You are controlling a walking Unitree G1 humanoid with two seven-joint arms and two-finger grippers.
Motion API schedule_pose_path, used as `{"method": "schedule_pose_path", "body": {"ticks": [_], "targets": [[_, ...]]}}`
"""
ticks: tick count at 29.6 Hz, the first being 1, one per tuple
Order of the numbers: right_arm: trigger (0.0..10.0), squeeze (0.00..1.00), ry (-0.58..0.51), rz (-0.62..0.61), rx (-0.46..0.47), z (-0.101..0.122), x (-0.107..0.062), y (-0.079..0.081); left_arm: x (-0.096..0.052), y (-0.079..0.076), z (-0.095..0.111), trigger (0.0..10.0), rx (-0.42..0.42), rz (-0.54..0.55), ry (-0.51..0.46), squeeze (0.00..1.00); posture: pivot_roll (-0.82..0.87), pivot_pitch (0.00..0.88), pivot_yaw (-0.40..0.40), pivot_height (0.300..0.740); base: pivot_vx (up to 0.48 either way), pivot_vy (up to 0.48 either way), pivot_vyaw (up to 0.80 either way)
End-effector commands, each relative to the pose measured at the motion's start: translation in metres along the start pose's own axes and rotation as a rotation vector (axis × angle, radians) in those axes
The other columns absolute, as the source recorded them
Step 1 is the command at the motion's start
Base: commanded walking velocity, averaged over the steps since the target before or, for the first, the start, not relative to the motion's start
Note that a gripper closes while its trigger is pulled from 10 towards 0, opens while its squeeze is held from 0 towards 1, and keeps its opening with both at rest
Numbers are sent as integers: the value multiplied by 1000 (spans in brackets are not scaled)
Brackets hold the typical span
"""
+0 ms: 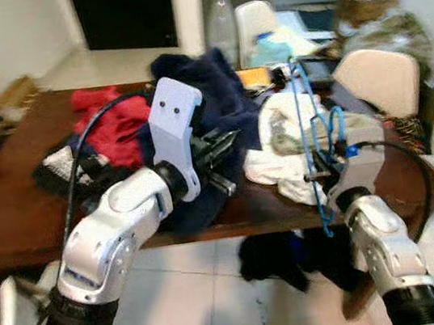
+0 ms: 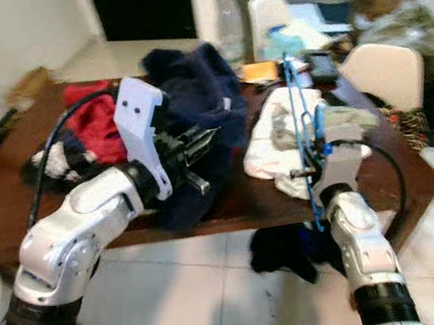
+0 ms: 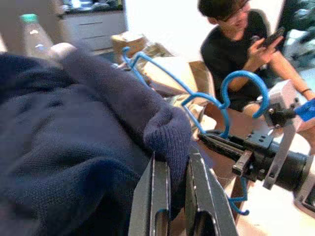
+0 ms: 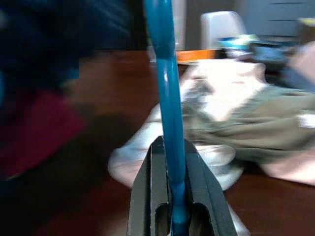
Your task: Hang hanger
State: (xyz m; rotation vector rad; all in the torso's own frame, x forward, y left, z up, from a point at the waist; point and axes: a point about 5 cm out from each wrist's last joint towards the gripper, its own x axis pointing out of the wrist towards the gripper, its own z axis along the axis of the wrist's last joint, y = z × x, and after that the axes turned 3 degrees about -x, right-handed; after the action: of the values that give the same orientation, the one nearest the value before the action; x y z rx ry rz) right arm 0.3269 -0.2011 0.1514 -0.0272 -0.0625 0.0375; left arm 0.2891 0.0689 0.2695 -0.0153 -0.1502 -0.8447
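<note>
Left wrist view gives you the left claw (image 3: 172, 196) pinched nearly closed on a fold of the navy sweater (image 3: 74, 137), the cuff-like edge bunched between its two fingers. From the head camera, that left arm reaches forward with the elbow bent, its claw (image 1: 219, 150) pointing toward 3 o'clock into the navy sweater heaped at the middle of the brown table (image 1: 15, 233).

Your right claw (image 4: 172, 196) is clamped tight on the blue hanger (image 4: 167, 98), whose thin bar runs straight up between the fingers. In the head views the right forearm rises steeply from 5 o'clock, holding the blue hanger (image 1: 310, 132) roughly upright at the table's near edge, its hook curling at about wrist height and the frame stretching above and below the claw.

Just behind the hanger, toward 12 o'clock, lies a pile of white clothes (image 1: 282, 157); a red garment (image 1: 117, 124) sits at 10 o'clock from the sweater, and a clear bottle (image 1: 221, 23) stands at the table's far edge. A person in a black shirt (image 3: 231, 44) sits to the right of the table.
</note>
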Motion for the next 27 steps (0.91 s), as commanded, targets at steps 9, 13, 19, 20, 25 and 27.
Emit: {"method": "schedule_pose_path", "body": {"ticks": [9, 13, 19, 20, 25, 27], "targets": [[10000, 0, -22, -16, 17, 2, -1, -4, 3, -9, 2, 10000, 15, -61, -8, 0, 121, 26, -39, 740, -310, 0, 0], [10000, 0, -23, -15, 18, 2, -2, -4, 3, -11, 3, 10000, 17, -70, -10, 0, 121, 27, -38, 740, -318, 0, 0], [10000, 0, -22, -24, 19, 2, -2, -6, 4, -18, 5, 10000, -4, -119, -20, 0, 121, 38, -36, 740, -324, 0, 0], [10000, 0, -22, -30, 19, 1, -2, -7, 4, -20, 2, 10000, -5, -131, -13, 0, 119, 41, -34, 740, -326, 0, 0], [10000, 0, -1, -62, 9, -2, -5, -13, 3, -25, -14, 10000, -36, -157, 33, 0, 113, 37, -31, 740, -323, 0, 0], [10000, 0, 24, -80, 0, -6, -5, -16, 3, -23, -25, 10000, -41, -143, 65, 0, 109, 38, -29, 740, -311, 0, -800]]}}
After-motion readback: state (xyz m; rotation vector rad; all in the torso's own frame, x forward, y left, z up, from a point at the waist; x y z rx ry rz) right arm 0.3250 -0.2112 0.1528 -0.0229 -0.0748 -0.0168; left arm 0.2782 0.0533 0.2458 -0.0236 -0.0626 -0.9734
